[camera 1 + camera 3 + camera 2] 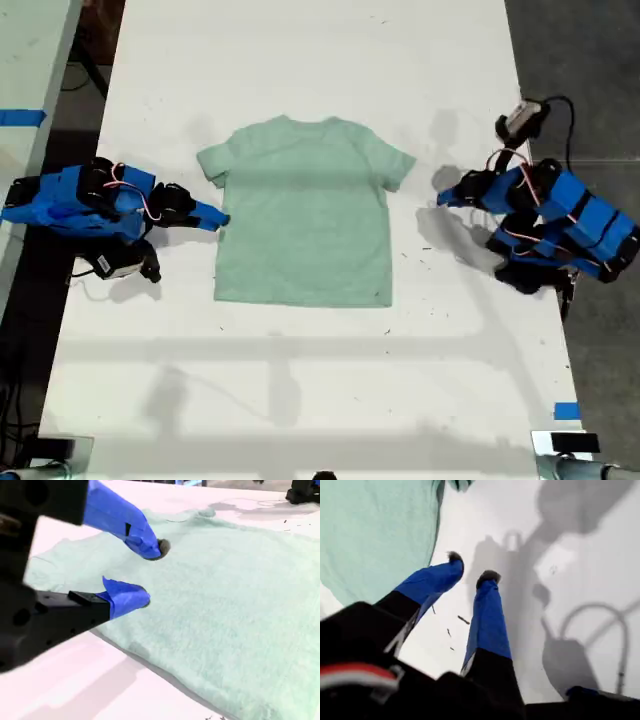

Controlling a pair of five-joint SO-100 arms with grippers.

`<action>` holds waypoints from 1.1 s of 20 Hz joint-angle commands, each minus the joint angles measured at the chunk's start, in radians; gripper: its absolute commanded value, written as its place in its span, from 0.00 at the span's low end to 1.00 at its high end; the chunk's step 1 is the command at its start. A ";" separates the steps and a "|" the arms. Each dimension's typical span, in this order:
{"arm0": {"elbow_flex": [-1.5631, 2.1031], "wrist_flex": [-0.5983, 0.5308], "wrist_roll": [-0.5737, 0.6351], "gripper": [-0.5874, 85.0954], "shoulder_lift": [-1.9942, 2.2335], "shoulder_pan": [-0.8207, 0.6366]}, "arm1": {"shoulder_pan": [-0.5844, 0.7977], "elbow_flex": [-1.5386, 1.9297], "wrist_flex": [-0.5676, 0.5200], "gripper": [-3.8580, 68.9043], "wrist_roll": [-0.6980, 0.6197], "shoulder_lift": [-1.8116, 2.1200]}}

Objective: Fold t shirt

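The pale mint-green t shirt point(305, 215) lies flat and spread out on the white table point(300, 400), neck toward the far edge. At the exterior view's left, my second gripper point(215, 218) stands open at the shirt's side edge; its blue fingers point(125, 522) straddle the cloth point(225, 610) with nothing pinched between them. At the exterior view's right, my first gripper point(445, 197) hovers over bare table, a short way off the nearer sleeve. Its blue fingers point(487, 615) are slightly apart and hold nothing, with the shirt point(375, 535) off to one side.
The table is long and narrow, and both arm bases sit at its side edges. A blue tape mark point(566, 410) lies near the front corner at the exterior view's right. A second table with blue tape point(20, 117) stands at the exterior view's left. Cables point(555, 105) trail off the right arm.
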 commanded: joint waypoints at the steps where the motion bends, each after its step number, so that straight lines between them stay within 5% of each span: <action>1: 0.005 0.000 -0.026 0.14 0.011 -0.020 | 0.135 -0.393 -0.078 0.27 -0.166 -0.502; 6: 0.005 0.000 -0.026 0.14 0.011 -0.020 | 0.238 -0.787 -0.196 0.29 -0.253 -1.023; 10: 0.005 0.000 -0.026 0.14 0.011 -0.020 | 0.212 -0.808 -0.367 0.29 -0.299 -1.184; 17: 0.005 0.000 -0.026 0.14 0.011 -0.020 | 0.187 -0.773 -0.451 0.31 -0.238 -1.379; 19: 0.005 0.000 -0.026 0.14 0.011 -0.020 | 0.189 -0.801 -0.422 0.05 -0.239 -1.445; 22: 0.005 0.000 -0.025 0.14 0.011 -0.020 | 0.181 -0.787 -0.394 0.05 -0.258 -1.336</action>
